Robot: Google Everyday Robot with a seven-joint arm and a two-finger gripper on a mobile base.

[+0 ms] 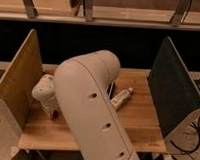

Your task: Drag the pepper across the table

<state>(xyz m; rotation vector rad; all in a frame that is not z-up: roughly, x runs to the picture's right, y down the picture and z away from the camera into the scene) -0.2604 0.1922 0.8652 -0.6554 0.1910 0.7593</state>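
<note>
My gripper hangs at the left of the table, close to the left upright panel, low over the wood. My big pale arm fills the middle of the view and covers much of the tabletop. The small dark red pepper is hidden; I cannot see it anywhere on the bare wood. The table is light brown wood with plank grain.
A small white bottle-like item lies on the table just right of my arm. A wooden panel stands at the left end and a dark panel at the right end. Cables hang off the right side.
</note>
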